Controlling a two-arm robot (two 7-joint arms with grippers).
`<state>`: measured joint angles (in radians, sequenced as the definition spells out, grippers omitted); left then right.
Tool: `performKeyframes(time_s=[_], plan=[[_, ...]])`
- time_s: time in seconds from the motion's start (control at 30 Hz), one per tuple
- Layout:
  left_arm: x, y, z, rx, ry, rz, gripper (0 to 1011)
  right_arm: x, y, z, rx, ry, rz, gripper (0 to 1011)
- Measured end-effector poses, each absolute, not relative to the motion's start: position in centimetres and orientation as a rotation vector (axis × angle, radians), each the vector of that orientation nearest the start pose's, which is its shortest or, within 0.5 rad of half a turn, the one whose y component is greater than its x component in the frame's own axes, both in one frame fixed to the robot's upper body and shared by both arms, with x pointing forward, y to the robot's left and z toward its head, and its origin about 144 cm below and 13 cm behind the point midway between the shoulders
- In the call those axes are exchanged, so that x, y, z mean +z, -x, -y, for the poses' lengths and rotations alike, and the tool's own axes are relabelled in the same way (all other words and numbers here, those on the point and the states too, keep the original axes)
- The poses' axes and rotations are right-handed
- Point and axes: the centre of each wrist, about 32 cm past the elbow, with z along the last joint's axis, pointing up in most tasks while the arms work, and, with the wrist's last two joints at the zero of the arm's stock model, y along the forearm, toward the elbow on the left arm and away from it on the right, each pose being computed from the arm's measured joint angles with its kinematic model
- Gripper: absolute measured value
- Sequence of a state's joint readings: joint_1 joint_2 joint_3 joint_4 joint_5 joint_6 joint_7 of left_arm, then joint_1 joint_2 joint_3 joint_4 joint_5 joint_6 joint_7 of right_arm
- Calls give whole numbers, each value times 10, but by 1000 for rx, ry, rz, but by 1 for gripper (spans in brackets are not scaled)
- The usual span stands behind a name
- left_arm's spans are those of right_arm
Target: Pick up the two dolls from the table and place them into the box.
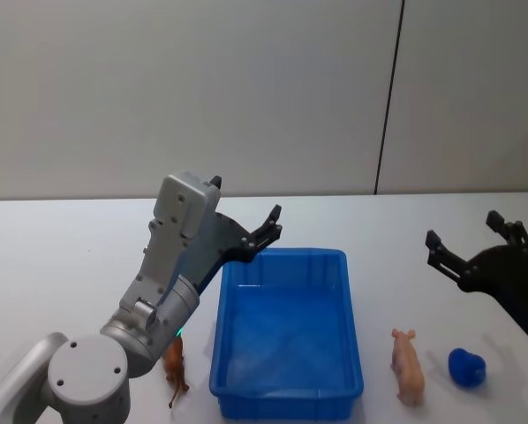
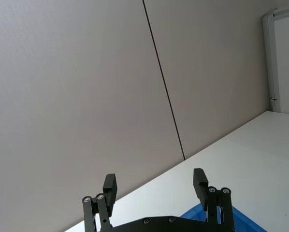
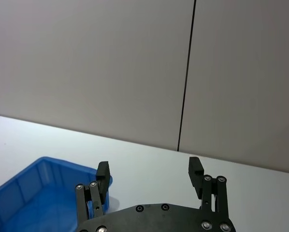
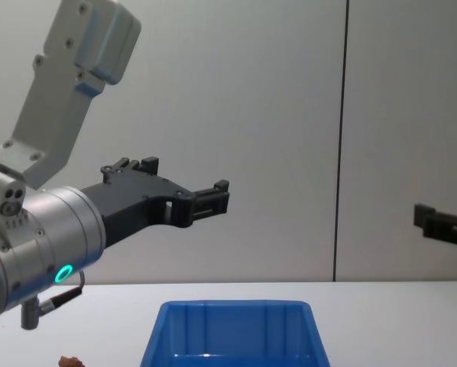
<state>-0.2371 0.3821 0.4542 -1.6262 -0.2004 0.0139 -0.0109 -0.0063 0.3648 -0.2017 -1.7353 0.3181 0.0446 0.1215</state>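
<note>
Left arm (image 1: 158, 291) looms closest, grey and bulky at the near left, rising from its round joint and angling toward the box's far left corner. At its tip the left hand (image 2: 154, 181) hangs high above that corner, fingers wide apart with nothing between them. From the chest it sits well above the box's rim.

Down on the white bench (image 1: 52, 256), tucked just beside the box's near left corner, there's the brown doll (image 1: 175, 367), a small reddish-brown animal figure partly hidden behind the arm.

Centre stage now: the box (image 1: 282, 389), bright blue, long side running away from the robot, its ribbed inner walls in plain sight.

Over to the right of the box, off its near right corner and not touching it, lies the pink doll (image 1: 408, 367), pig-shaped, snout pointing away from the robot. Just right of that sits a small blue lump (image 1: 467, 367); what it is, I can't tell.

And farthest right of the box, beyond the pink doll, the right hand (image 1: 463, 230) hovers over the bench, black fingers spread apart, gripping nothing.
</note>
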Motion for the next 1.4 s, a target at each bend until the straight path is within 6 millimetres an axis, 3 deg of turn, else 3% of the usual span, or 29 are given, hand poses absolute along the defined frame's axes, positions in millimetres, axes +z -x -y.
performKeyframes(time_s=[0.77,1.4], plan=[[1204,-492,-198,1124,-61,268,1001,1156,-430,294,-1182,235,-49,1001],[1204,-492,-198,1124,-61,268,1001,1130,-416,298,-1166,354,-85,1001]])
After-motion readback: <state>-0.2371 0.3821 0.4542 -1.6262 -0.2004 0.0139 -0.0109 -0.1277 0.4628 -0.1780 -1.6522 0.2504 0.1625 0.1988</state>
